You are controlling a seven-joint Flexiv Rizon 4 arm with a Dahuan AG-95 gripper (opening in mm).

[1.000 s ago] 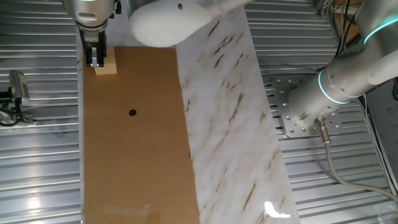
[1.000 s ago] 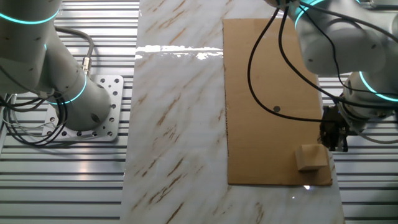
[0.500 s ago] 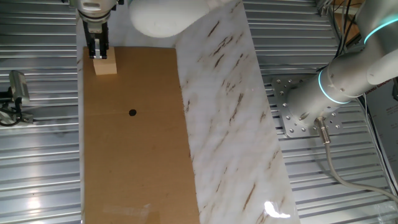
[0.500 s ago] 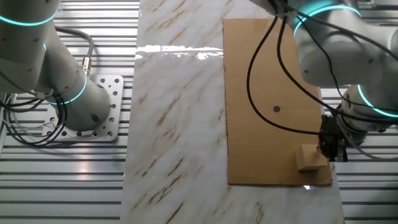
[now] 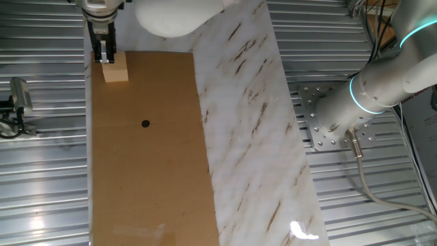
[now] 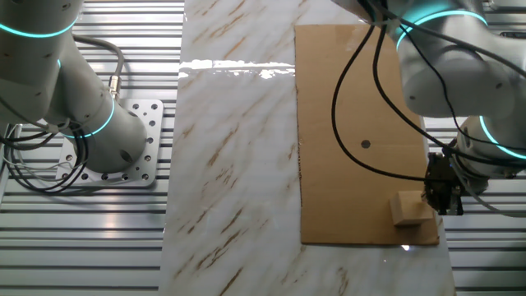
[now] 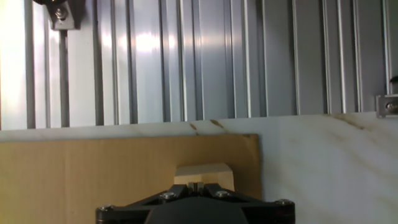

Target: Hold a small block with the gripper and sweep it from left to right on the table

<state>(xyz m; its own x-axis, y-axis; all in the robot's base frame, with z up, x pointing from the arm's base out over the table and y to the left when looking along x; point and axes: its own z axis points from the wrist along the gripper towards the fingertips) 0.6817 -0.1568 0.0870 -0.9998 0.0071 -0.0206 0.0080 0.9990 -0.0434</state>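
A worktop (image 5: 150, 178) of brown cardboard board with a white, brown-veined marble strip (image 5: 252, 137) along one side lies on ribbed metal (image 5: 41, 191). A second white arm (image 5: 382, 85) with a cyan ring stands on the metal beyond the marble. No writing or label can be read anywhere. A small black dot (image 5: 145, 124) marks the board's middle. Well away from the dot, in a corner of the board, sits the small block (image 5: 115, 72), a pale wooden cube. The gripper (image 5: 104, 56) is directly over the block's outer edge; its jaws are closed above the block and do not grip it.
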